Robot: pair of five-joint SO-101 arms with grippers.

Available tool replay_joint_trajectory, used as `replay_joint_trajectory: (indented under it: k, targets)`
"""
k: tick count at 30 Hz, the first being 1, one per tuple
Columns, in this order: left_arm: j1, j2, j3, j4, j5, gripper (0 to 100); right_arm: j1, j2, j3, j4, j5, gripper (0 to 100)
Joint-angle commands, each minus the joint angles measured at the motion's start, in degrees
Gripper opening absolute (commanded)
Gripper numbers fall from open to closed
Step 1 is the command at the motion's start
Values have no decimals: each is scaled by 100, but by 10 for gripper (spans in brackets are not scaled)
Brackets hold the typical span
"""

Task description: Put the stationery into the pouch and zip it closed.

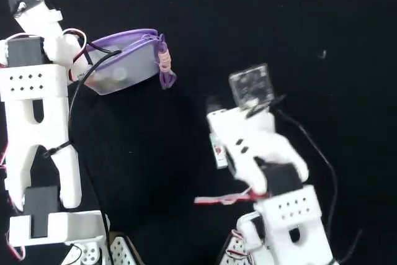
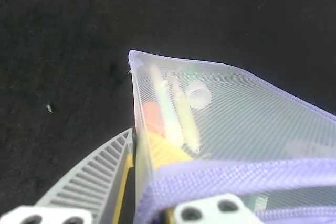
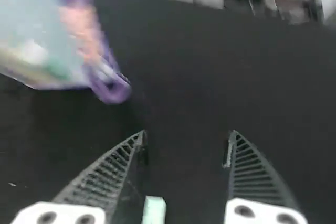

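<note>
A translucent pouch [image 1: 124,63] with purple trim is lifted off the black table at the back left. My left gripper [image 1: 85,69] is shut on its edge. In the left wrist view the pouch [image 2: 226,124] holds several pens and a small round white piece, pinched in my left gripper [image 2: 152,203]. A pink and purple zip strap [image 1: 165,66] hangs from the pouch's right end. My right gripper [image 3: 184,150] stands open over a small white and green item on the table, apart from the pouch [image 3: 31,40] and short of the strap [image 3: 102,74]. In the high view the right gripper [image 1: 214,108] sits mid-table.
The black table [image 1: 322,48] has free room to the right and in front of the pouch. Both arm bases stand at the near edge, with red and white wires [image 1: 223,198] beside the right arm and a black cable [image 1: 319,153] trailing behind it.
</note>
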Motion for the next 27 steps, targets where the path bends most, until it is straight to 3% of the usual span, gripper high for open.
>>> replay_joint_trajectory:
  k: [1,9,17,27]
  targets:
    - [-136,501,-119,-202,-26,29,299,796,-57,35,141,230]
    - [-136,1029,-400,-176,-18,29,-352,2387,-312,9,255,230]
    - [-136,1029,-400,-193,-18,29,-457,3881,-813,334,431,227]
    - [-136,1037,-400,-185,-18,29,-774,4180,-945,378,404,227]
